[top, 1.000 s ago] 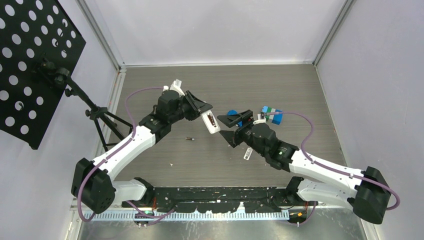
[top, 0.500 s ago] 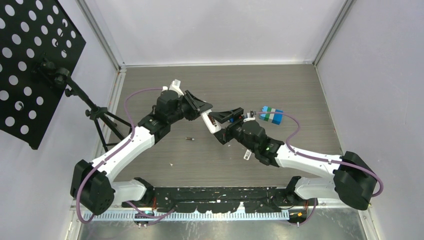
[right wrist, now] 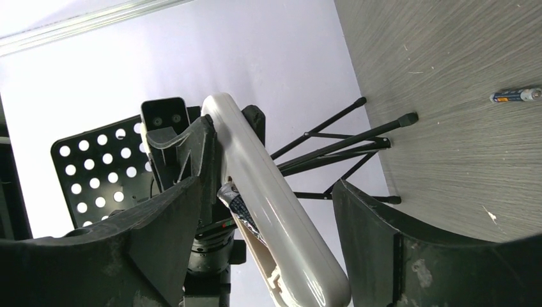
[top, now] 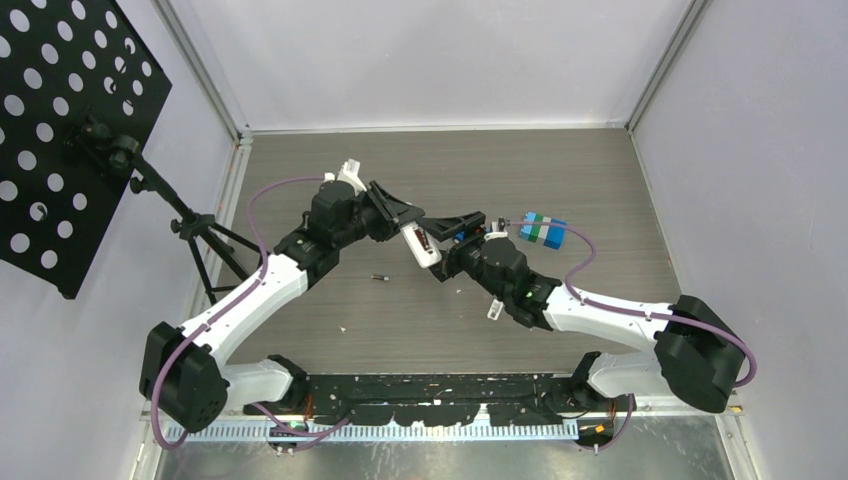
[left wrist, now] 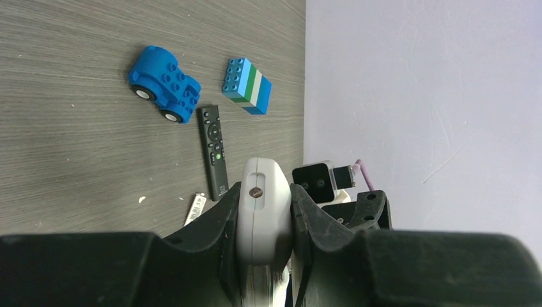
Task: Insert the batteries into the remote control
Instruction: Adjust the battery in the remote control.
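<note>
My left gripper (top: 410, 230) is shut on a white remote (top: 422, 246) and holds it above the table; the left wrist view shows the remote's end (left wrist: 259, 204) clamped between both fingers. My right gripper (top: 446, 244) is open, its jaws standing either side of the remote's lower end (right wrist: 281, 236) without touching. The remote's back compartment is open and a dark battery (right wrist: 239, 206) lies in it. Another battery (top: 380, 277) lies on the table below the remote and also shows in the right wrist view (right wrist: 516, 96).
A black remote (left wrist: 213, 151), a blue toy car (left wrist: 163, 83), a coloured block stack (top: 542, 229) and a small clear-white piece (top: 494, 310) lie on the table at right. A black tripod (top: 205, 240) with a perforated panel stands at left.
My right arm has moved left, bringing its open jaws from just beside to around the white remote's lower end. The left gripper has held almost still.
</note>
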Controlling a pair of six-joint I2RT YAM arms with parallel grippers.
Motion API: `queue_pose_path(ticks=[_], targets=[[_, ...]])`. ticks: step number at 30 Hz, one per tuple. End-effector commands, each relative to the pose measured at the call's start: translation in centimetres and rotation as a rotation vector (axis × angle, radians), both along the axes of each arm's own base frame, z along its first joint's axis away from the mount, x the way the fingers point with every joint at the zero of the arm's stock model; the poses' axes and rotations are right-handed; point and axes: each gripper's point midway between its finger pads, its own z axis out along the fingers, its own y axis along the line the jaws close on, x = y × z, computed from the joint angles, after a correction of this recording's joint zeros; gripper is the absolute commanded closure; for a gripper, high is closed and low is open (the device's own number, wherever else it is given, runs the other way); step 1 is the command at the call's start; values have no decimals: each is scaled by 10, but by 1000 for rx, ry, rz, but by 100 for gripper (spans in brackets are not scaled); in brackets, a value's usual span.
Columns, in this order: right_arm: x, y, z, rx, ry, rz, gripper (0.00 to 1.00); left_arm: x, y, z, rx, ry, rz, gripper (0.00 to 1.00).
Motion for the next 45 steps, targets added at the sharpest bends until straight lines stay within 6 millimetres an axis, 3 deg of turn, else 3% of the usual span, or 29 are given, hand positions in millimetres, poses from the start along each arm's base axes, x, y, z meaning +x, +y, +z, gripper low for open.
queue_pose_path(ticks=[1, 11, 17, 22, 24, 28, 30, 35, 41, 45], targets=[[7, -2, 29, 77, -60, -26, 22, -2, -1, 27, -56, -74, -16, 100], [6, -2, 28, 82, -73, -4, 36, -3, -2, 34, -70, -88, -22, 100], [6, -1, 23, 111, -83, 13, 55, -3, -3, 37, -81, -88, -25, 100], [4, -3, 23, 87, -112, 20, 60, -3, -5, 39, -100, -86, -30, 100], [3, -5, 26, 66, -142, 19, 55, -2, -4, 38, -91, -87, -29, 100], [-1, -20, 35, -13, -233, 5, 24, -1, 5, 35, -65, -111, -35, 100], [-5, -30, 39, -74, -301, 2, 18, -1, 9, 38, -48, -155, -68, 100], [-27, -35, 46, -252, -521, 149, 16, -16, 14, 44, 65, -295, -237, 100], [-55, -27, 21, -604, -736, 439, 18, -48, 14, 44, 182, -419, -447, 100], [-65, -18, 22, -648, -819, 556, 19, -66, 10, 52, 144, -488, -544, 100]])
